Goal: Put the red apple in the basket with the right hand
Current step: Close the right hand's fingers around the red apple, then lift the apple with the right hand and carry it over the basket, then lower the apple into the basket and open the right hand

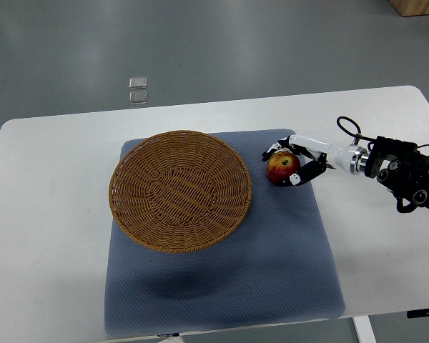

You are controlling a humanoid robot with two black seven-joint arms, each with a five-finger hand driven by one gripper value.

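A red apple (280, 167) with a yellowish patch rests on the blue-grey mat (272, 257), just right of the round wicker basket (180, 190). My right hand (284, 165) reaches in from the right edge, and its black and white fingers (303, 143) curl around the apple from behind and from the front. The apple still looks seated on the mat. Nothing lies inside the basket. No left arm shows.
The mat lies on a white table (50, 236) with rounded corners. Two small clear squares (138, 89) sit on the grey floor beyond the far table edge. The right forearm's black wrist housing (407, 175) hovers over the table's right side.
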